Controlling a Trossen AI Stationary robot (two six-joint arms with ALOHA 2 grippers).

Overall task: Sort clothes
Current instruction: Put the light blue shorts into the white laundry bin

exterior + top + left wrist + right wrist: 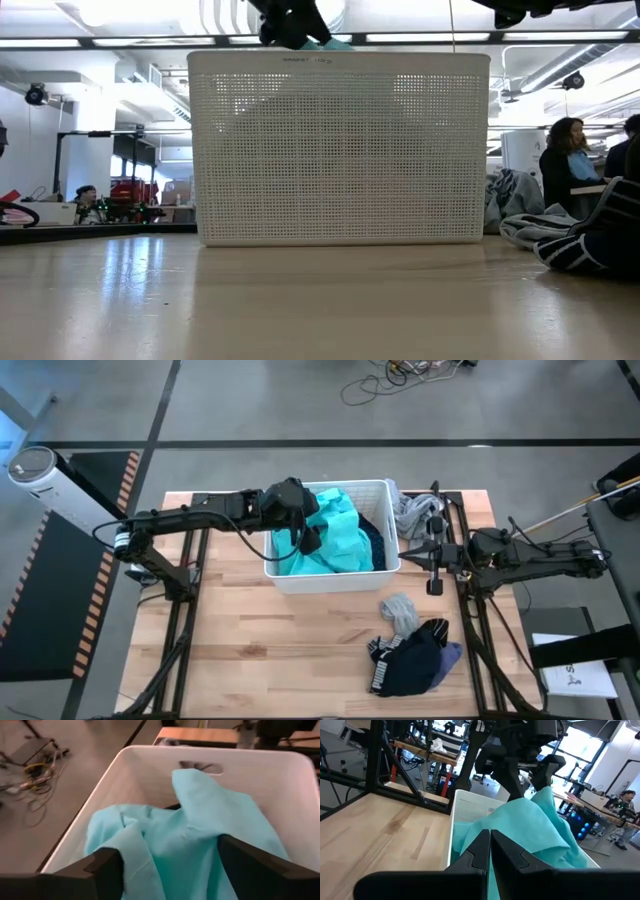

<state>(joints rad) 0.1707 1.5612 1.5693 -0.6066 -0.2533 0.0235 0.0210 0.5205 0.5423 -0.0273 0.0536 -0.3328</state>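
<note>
A white perforated bin [283, 575] stands at the table's far middle. The large teal garment [335, 540] lies heaped in it, over a dark piece [378, 540]. My left gripper [170, 862] hangs open just above the teal heap, one finger on either side of a raised fold. My right gripper [490, 845] is shut and level beside the bin's right wall, holding nothing. A grey garment [412, 510] lies on the table right of the bin. Toward the near right, a small grey piece [398, 608], a navy-black garment [408, 658] and a lavender piece [453, 653] lie in a loose pile. My left gripper comes at the teal garment slanting down from the table's left, its fingers wide apart. A raised fold [544, 795] reaches up to one finger [547, 772]. I cannot tell whether the fold touches it.
Bare wood [260, 640] stretches across the table's near left and middle. Black frame rails [190, 570] run along both side edges. In the low view the bin [340, 150] fills the middle, and people [568, 150] sit in the room behind on the right.
</note>
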